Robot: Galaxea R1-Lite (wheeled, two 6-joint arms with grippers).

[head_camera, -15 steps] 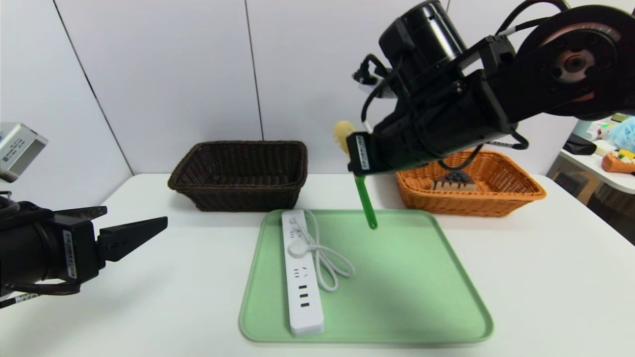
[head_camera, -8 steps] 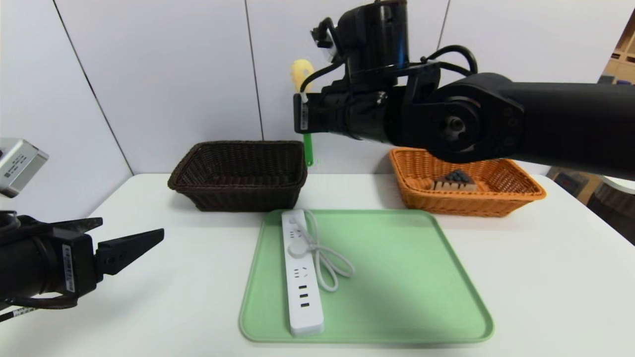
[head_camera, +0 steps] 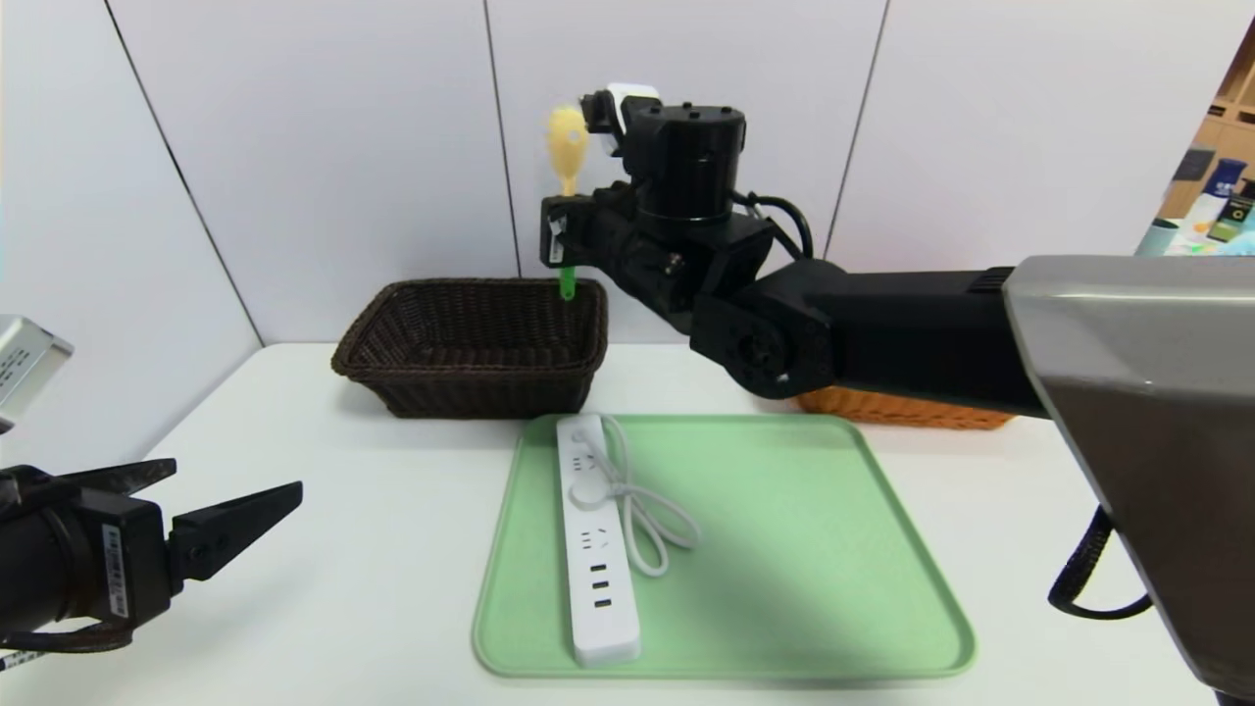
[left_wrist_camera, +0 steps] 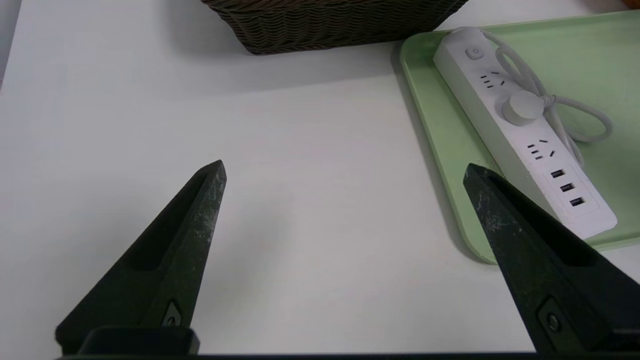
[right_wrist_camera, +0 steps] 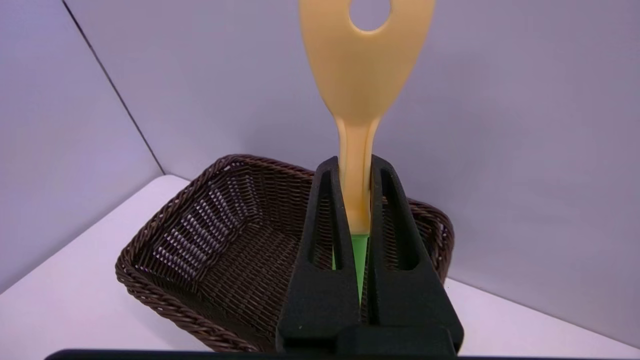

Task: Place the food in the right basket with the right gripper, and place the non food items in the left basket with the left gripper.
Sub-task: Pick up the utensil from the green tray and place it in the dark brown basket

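Observation:
My right gripper (head_camera: 561, 233) is shut on the neck of the yellow pasta spoon (head_camera: 568, 137). It holds the spoon upright above the right end of the dark brown left basket (head_camera: 461, 343), green handle tip down. In the right wrist view the fingers (right_wrist_camera: 320, 225) clamp the spoon (right_wrist_camera: 362, 75) over that basket (right_wrist_camera: 215, 245). The white power strip (head_camera: 595, 549) with its coiled cord lies on the green tray (head_camera: 784, 588). My left gripper (head_camera: 221, 500) hovers open at the table's left, empty (left_wrist_camera: 345, 169). The right arm hides most of the orange right basket (head_camera: 902, 407) and the food.
A white wall runs just behind both baskets. The right arm stretches across the back of the table above the tray. In the left wrist view the tray's rim (left_wrist_camera: 435, 125) and power strip (left_wrist_camera: 520, 135) lie beside one finger. Shelf clutter (head_camera: 1206, 196) sits far right.
The right arm has swung left and up with the spoon, from in front of the orange basket to above the dark basket. The left gripper has sunk back slightly.

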